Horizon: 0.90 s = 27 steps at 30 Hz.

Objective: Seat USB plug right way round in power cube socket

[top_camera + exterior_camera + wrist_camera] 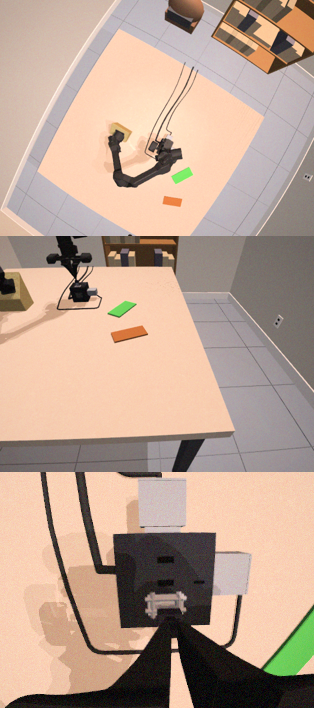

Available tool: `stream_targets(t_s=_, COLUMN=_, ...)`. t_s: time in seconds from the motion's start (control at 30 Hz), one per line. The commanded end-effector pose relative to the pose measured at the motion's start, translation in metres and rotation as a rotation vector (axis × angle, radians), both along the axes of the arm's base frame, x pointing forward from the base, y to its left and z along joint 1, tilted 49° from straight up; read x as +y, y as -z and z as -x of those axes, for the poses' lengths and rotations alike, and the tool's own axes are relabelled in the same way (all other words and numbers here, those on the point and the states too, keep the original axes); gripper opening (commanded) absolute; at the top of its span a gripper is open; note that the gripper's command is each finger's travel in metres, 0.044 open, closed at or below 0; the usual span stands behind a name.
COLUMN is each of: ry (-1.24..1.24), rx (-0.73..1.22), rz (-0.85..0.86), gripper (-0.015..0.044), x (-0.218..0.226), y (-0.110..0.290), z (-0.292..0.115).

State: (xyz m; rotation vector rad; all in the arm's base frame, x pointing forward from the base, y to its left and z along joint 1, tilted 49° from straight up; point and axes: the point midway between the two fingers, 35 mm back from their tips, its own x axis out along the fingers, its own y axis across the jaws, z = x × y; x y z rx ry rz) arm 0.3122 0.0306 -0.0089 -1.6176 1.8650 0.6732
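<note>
The black power cube (pixel 79 293) (pixel 135 582) stands on the table, with slots in its top. My gripper (pixel 75 278) (pixel 172 629) points down over the cube's near edge in the wrist view. Its fingers are shut on the small dark USB plug (pixel 169 614), which is at or just above the cube's top. How deep the plug sits and which way round it is cannot be told, as the fingertips and the plug are dark and overlap. A pale outlined shape (pixel 166 603) shows just beyond the plug.
White plugs (pixel 162 503) (pixel 232 573) stick out of two cube sides. Black cables (pixel 166 105) (pixel 78 309) run around and behind the cube. A green slab (pixel 182 175) (pixel 122 309) and an orange slab (pixel 172 201) (pixel 129 333) lie nearby. The arm's base is on a yellowish block (pixel 126 132).
</note>
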Motion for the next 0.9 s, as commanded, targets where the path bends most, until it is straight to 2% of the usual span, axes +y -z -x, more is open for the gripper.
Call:
stream_targets(t_s=0.0, ry=0.0, rx=0.001, rz=-0.004, gripper=0.0, x=0.0, y=0.0006, z=0.0002)
stream_targets(t_s=0.87, ry=0.0, rx=0.001, rz=-0.004, gripper=0.0, x=-0.0024, y=0.0026, z=0.0006)
